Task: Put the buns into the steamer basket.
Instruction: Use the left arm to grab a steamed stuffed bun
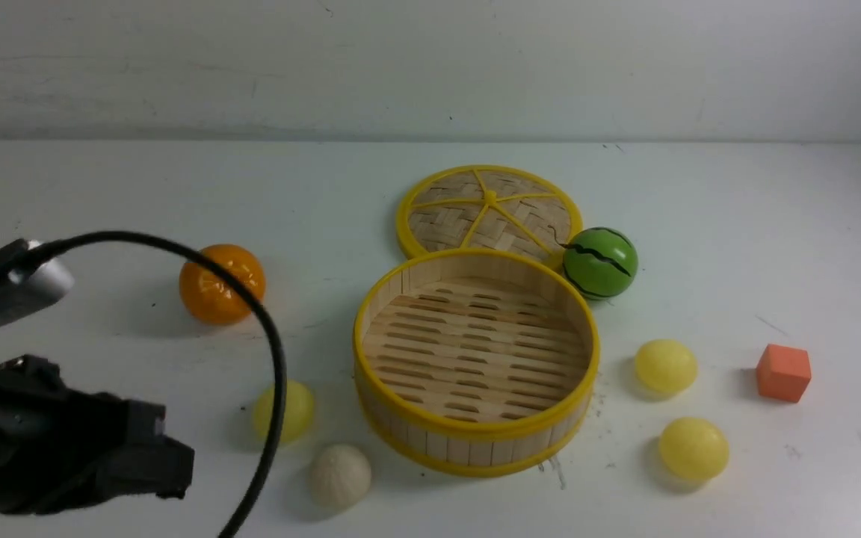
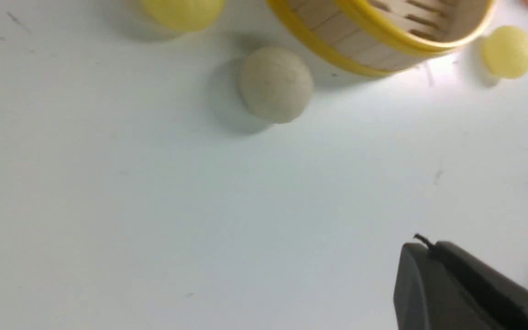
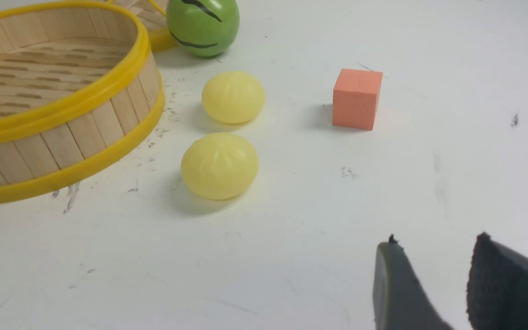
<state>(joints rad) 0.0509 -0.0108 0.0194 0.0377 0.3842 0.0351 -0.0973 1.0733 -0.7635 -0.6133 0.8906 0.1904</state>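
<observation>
Nothing loaded yet: steamer basket [image 1: 468, 447] mid worktop [image 1: 102, 194], bare inside. Near left of it, yellow bun [image 1: 285, 411] and off-white bun [image 1: 338, 474]; right of it, far yellow bun [image 1: 666, 366], near yellow bun [image 1: 693, 448]. Left claw [image 2: 429, 247] shut, empty; right claw [image 3: 433, 243] part open, empty. All four left to place

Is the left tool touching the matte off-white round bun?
Apart. The left wrist view shows a broad stretch of bare white table between the shut left tool and the matte off-white round bun.
</observation>
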